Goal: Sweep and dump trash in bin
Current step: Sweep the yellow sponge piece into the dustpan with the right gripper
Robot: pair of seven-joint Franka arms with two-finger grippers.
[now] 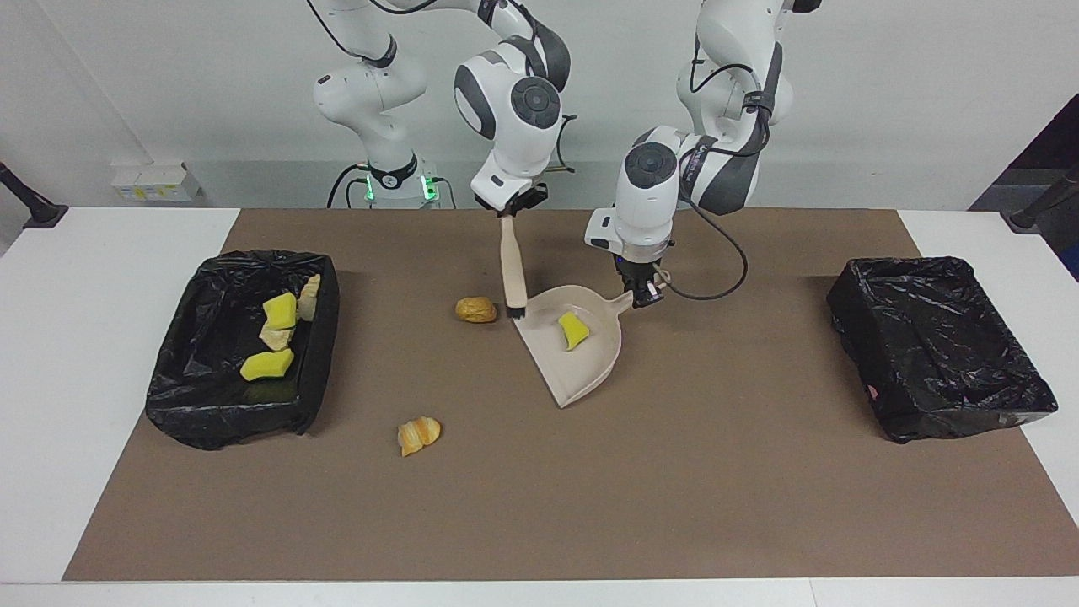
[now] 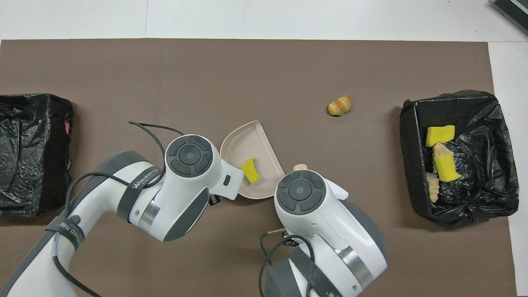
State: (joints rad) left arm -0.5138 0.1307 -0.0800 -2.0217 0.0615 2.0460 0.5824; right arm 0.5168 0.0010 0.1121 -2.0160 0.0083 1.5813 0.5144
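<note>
A spongy yellow scrap (image 1: 573,330) lies in my smooth beige plastic dustpan (image 1: 582,371); my left gripper (image 1: 644,292) is clamped on its handle. My right gripper (image 1: 514,207) pinches the brush (image 1: 511,268), bristles at the pan's rim beside a rounded brown lump (image 1: 476,309). A ridged orange lump (image 1: 419,434) sits on the mat (image 1: 674,489); four scraps fill the crinkly black bin (image 1: 240,346).

Yellow sponge bit (image 1: 574,330) lying in dustpan (image 1: 590,371). Brown lump (image 1: 476,309) sitting beside brush tip. Orange bread lump (image 1: 419,435) lying alone on mat. Four scraps (image 1: 278,337) resting in bin (image 1: 181,396) at right arm's end.
</note>
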